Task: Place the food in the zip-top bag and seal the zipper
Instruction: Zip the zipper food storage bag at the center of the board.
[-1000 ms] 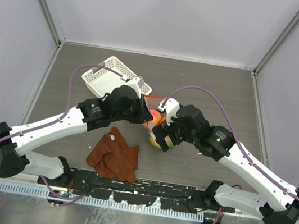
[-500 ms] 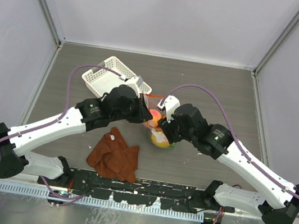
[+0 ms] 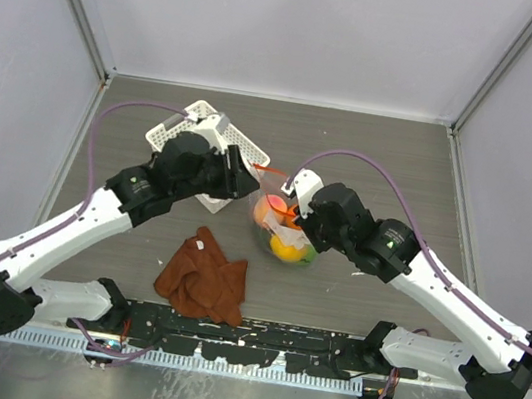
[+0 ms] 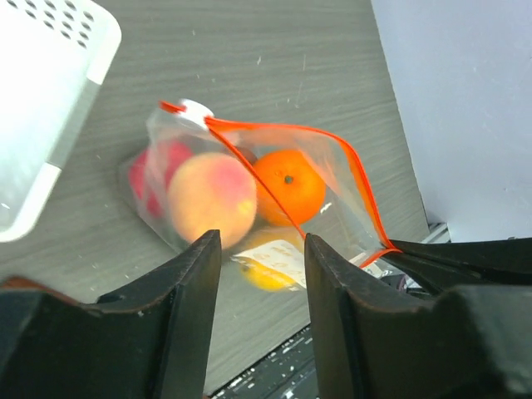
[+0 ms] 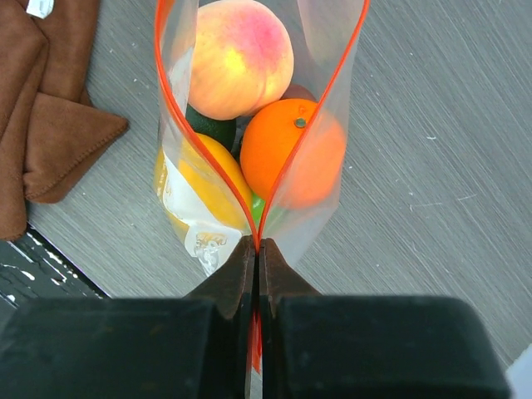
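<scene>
The zip-top bag rests on the table between the arms with its mouth gaping. Inside it is the food: a peach-pink fruit, an orange, a yellow one, a dark green one and a red one. My right gripper is shut on the zipper at one end, where the two orange-red strips meet. My left gripper hangs open and empty, drawn back from the bag's other side. In the top view the left gripper is left of the bag and the right gripper is against it.
A white lattice basket stands just behind my left wrist, its corner close in the left wrist view. A brown cloth lies crumpled near the front edge, left of the bag. Grey walls enclose the table.
My left gripper has opened, let go of the bag and pulled back left toward the basket. My right gripper has closed on the zipper end. The bag has sagged open onto the table.
</scene>
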Controlling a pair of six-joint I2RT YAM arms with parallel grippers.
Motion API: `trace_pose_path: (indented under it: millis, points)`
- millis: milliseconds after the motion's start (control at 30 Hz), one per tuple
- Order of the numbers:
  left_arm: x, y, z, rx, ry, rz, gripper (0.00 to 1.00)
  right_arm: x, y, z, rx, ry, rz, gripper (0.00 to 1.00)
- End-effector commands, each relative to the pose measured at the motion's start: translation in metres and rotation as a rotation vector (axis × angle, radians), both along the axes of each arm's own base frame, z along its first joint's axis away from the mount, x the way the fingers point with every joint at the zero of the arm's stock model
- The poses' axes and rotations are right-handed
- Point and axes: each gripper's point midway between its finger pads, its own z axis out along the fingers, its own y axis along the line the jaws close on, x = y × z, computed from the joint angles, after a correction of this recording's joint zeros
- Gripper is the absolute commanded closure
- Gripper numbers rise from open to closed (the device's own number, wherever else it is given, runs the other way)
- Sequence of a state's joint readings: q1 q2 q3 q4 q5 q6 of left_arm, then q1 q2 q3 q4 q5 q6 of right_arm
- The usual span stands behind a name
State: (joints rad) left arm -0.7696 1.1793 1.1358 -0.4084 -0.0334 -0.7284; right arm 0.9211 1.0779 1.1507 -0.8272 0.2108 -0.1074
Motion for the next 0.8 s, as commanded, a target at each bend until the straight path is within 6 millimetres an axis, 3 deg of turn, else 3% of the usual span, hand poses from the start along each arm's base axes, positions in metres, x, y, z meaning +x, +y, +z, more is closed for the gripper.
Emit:
trace_pose_path:
  millis: [0,200,400,767]
  points:
    - [0.004,0.014,0.033,-0.059,-0.162,-0.056,0.52,0.005,-0.005,0.030,0.016,-0.082,0.003,0.99]
    - [0.010,0.023,0.030,-0.074,-0.324,-0.132,0.29,0.004,-0.009,0.026,-0.044,-0.083,0.039,0.99]
    - [0.016,0.016,0.015,-0.112,-0.468,-0.278,0.14,0.001,-0.016,0.025,-0.083,-0.097,0.076,0.99]
    - [0.026,0.004,-0.011,-0.098,-0.591,-0.412,0.16,-0.006,-0.013,0.026,-0.091,-0.107,0.167,0.99]
